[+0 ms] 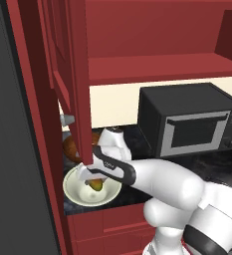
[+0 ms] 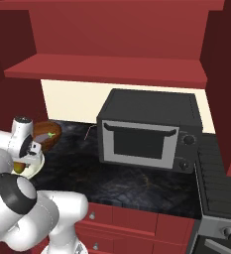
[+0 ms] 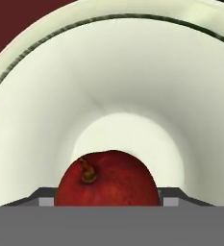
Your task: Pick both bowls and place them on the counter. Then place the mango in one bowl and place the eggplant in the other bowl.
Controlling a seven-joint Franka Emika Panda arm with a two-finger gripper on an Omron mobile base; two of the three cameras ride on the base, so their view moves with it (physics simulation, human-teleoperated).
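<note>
In the lower left of the left base view the gripper (image 1: 94,182) reaches down into the cream-white bowl (image 1: 75,191), which stands on the dark table (image 1: 212,162) near its front edge; the mango (image 1: 96,186) sits inside that bowl, between the gripper's parted jaws; whether they press on it cannot be told; in the hand view the mango (image 3: 107,178) lies low at the centre against the bowl's pale inner wall (image 3: 46,120); at the left of the right base view the brown wooden bowl (image 2: 48,135) holds the eggplant (image 2: 46,135); a black microwave (image 2: 147,133) stands to the right.
</note>
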